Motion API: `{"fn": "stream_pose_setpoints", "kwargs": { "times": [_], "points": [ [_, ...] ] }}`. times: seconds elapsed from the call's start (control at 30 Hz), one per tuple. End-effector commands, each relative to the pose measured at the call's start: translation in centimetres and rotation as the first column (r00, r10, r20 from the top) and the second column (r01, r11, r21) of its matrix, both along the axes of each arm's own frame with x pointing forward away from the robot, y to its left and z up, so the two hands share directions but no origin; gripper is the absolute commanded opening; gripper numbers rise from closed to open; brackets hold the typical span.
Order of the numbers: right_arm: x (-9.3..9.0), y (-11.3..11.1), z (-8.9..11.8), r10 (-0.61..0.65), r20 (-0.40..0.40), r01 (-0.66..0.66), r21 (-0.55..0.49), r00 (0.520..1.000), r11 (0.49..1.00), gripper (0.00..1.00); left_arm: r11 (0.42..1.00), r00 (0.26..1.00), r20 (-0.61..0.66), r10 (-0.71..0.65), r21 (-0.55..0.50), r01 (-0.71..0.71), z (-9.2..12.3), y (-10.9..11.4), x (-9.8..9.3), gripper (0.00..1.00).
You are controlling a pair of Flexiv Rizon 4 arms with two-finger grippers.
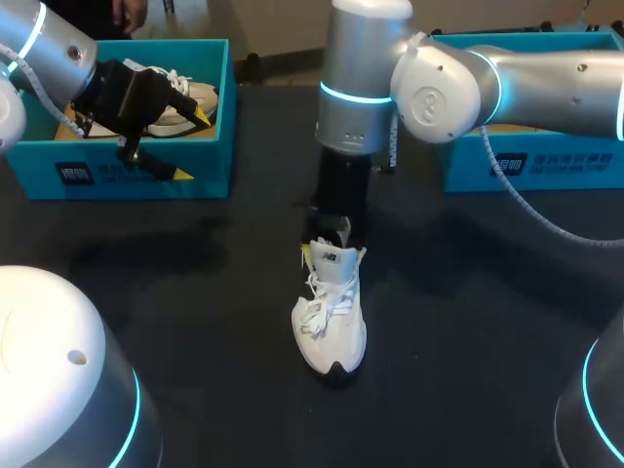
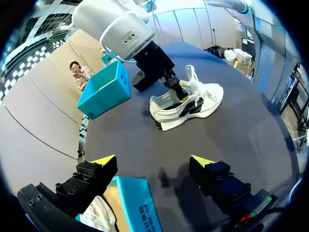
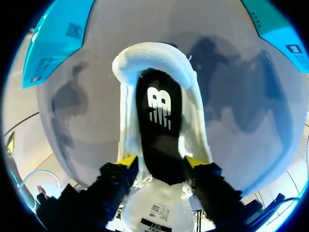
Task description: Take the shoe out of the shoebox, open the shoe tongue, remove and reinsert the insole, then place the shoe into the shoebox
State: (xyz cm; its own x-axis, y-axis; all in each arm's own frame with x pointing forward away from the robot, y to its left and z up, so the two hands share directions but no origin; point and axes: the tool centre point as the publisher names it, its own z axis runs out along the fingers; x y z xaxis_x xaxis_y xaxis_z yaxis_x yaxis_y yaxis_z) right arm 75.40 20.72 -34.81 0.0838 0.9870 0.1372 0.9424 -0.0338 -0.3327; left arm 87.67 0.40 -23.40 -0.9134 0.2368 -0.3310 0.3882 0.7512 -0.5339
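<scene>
Right end effector (image 3: 161, 161) spread astride black insole (image 3: 159, 111) in white mesh shoe (image 3: 154, 55); left end effector (image 2: 153, 161) gapes.

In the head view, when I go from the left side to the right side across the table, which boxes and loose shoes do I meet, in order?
left shoebox → shoe standing on the table → right shoebox
</scene>
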Motion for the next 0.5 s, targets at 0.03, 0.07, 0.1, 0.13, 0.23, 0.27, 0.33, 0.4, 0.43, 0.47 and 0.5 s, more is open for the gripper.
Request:
{"fn": "stream_pose_setpoints", "kwargs": {
  "times": [0.03, 0.07, 0.1, 0.13, 0.23, 0.27, 0.33, 0.4, 0.43, 0.47, 0.5],
  "points": [
    [0.04, 0.45, 0.1, 0.012, -0.007, -0.012, -0.007, 1.0, 1.0, 1.0, 1.0, 1.0, -0.001, -0.001, 0.004, 0.001, 0.04, -0.04, 0.04, 1.0],
    [-0.01, 0.48, 0.13, 0.012, -0.01, -0.013, -0.009, 1.0, 1.0, 1.0, 1.0, 1.0, -0.001, -0.001, 0.004, 0.001, 0.04, -0.04, 0.04, 1.0],
    [-0.13, 0.5, 0.14, 0.012, -0.015, -0.012, -0.01, 1.0, 1.0, 1.0, 1.0, 1.0, -0.001, -0.001, 0.004, 0.001, 0.04, -0.04, 0.04, 1.0],
    [-0.24, 0.53, 0.08, 0.013, -0.025, -0.014, -0.011, 1.0, 1.0, 1.0, 1.0, 1.0, -0.001, -0.001, 0.004, 0.001, 0.04, -0.04, 0.04, 1.0],
    [-0.35, 0.59, 0.05, 0.011, -0.041, -0.012, -0.014, 0.999, 1.0, 1.0, 1.0, 1.0, -0.001, -0.001, 0.004, 0.001, 0.04, -0.04, 0.04, 1.0],
    [-0.33, 0.7, 0.18, 0.013, -0.044, -0.013, -0.017, 0.999, 1.0, 1.0, 1.0, 1.0, -0.001, -0.001, 0.004, 0.001, 0.04, -0.04, 0.04, 1.0],
    [-0.29, 0.76, 0.35, 0.012, -0.04, -0.013, -0.022, 0.999, 1.0, 1.0, 1.0, 1.0, -0.001, -0.001, 0.004, 0.001, 0.04, -0.04, 0.04, 1.0],
    [-0.4, 0.63, 0.35, 0.009, -0.043, -0.01, -0.028, 0.999, 1.0, 1.0, 1.0, 1.0, -0.001, -0.001, 0.004, 0.001, 0.04, -0.04, 0.04, 1.0],
    [-0.51, 0.6, 0.27, 0.006, -0.053, -0.008, -0.028, 0.999, 1.0, 1.0, 1.0, 1.0, -0.001, -0.001, 0.004, 0.001, 0.04, -0.04, 0.04, 1.0],
    [-0.63, 0.61, 0.28, 0.005, -0.054, -0.007, -0.029, 0.999, 1.0, 1.0, 1.0, 1.0, -0.001, -0.001, 0.004, 0.001, 0.04, -0.04, 0.04, 1.0],
    [-0.75, 0.66, 0.47, 0.002, -0.055, -0.004, -0.033, 0.998, 0.999, 1.0, 1.0, 1.0, -0.001, -0.001, 0.004, 0.001, 0.04, -0.04, 0.04, 1.0]
  ]
}}
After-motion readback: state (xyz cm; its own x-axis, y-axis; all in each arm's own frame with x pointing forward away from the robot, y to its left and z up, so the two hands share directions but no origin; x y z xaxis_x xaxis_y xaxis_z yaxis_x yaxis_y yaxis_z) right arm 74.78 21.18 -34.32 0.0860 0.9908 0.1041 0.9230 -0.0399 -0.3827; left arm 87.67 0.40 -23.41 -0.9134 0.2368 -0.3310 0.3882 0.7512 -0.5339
